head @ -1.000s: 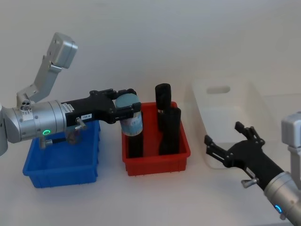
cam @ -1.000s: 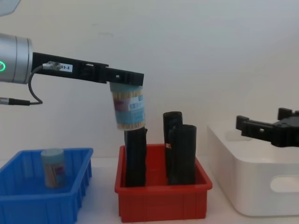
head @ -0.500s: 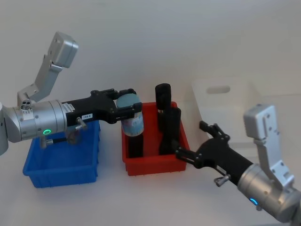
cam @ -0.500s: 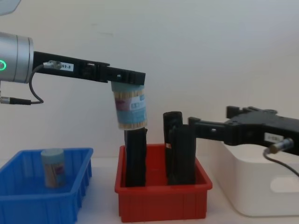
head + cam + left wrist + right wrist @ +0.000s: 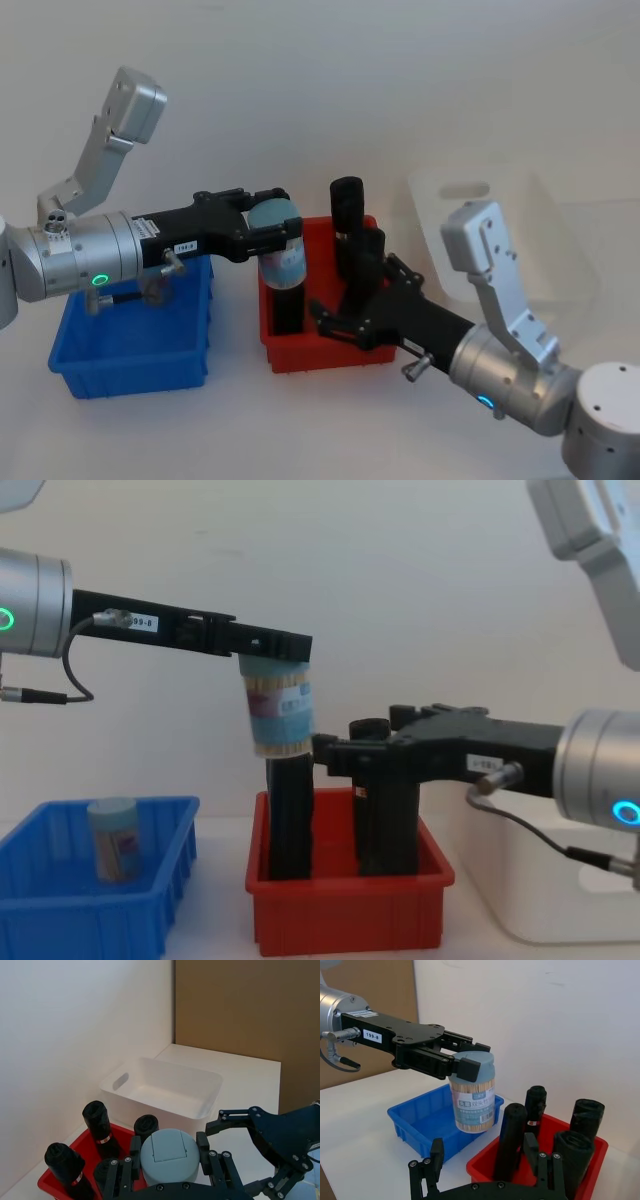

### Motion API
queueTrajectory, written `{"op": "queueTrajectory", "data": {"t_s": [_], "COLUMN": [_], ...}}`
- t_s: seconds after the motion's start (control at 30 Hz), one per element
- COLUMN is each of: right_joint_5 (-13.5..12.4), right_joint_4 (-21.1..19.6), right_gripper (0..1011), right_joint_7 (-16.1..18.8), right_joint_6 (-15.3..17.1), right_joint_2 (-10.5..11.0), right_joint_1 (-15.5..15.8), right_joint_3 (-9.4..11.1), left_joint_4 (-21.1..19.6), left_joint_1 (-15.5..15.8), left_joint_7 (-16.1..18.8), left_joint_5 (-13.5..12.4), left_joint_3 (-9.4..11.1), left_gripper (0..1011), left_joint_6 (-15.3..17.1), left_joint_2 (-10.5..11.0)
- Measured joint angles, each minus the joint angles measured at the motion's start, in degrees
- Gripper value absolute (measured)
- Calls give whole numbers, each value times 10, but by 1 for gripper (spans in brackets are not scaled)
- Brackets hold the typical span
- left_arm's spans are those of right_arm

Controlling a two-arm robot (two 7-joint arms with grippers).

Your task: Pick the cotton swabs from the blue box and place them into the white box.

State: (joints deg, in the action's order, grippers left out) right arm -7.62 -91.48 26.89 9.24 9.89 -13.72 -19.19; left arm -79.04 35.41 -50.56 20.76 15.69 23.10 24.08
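1. Head view: the left gripper (image 5: 271, 222) reaches in from the left. Its fingers are clamped on the lid of a clear cylindrical cotton swab tub (image 5: 282, 264) with a pale blue-grey lid and pinkish label. The tub is held above the left part of a red plastic bin (image 5: 330, 352) of tall black cylinders (image 5: 347, 205). The right gripper (image 5: 352, 293) lies over the bin's front right, fingers apart, pointing at the tub. On the white tabletop (image 5: 200, 430), a bright blue box (image 5: 130, 375) of ribbed plastic stands left of the bin. A large white box (image 5: 430, 230) of plastic stands right of it.
2. Left wrist view: the lid sits gripped between both fingers, with the white box beyond the red bin.
3. Right wrist view: the tub hangs slightly tilted, the blue box behind it.
4. Chest view: a second cotton swab tub (image 5: 112, 838) stands upright in the blue box. The right gripper's fingertips come just beside the held tub's lower part; whether they touch, I cannot tell.
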Motion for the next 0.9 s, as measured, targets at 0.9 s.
{"op": "queueTrajectory", "data": {"t_s": [0.9], "right_joint_5": [35], "right_joint_4": [118], "right_gripper": [1002], "right_joint_7": [24], "right_joint_6": [-10], "right_joint_2": [-62], "right_joint_1": [-94], "right_joint_3": [-24], "left_joint_4": [0], "left_joint_1": [0], "left_joint_7": [-1], "left_joint_5": [0], "left_joint_3": [0], "left_gripper": [670], "left_joint_6": [0], "left_joint_2": [0]}}
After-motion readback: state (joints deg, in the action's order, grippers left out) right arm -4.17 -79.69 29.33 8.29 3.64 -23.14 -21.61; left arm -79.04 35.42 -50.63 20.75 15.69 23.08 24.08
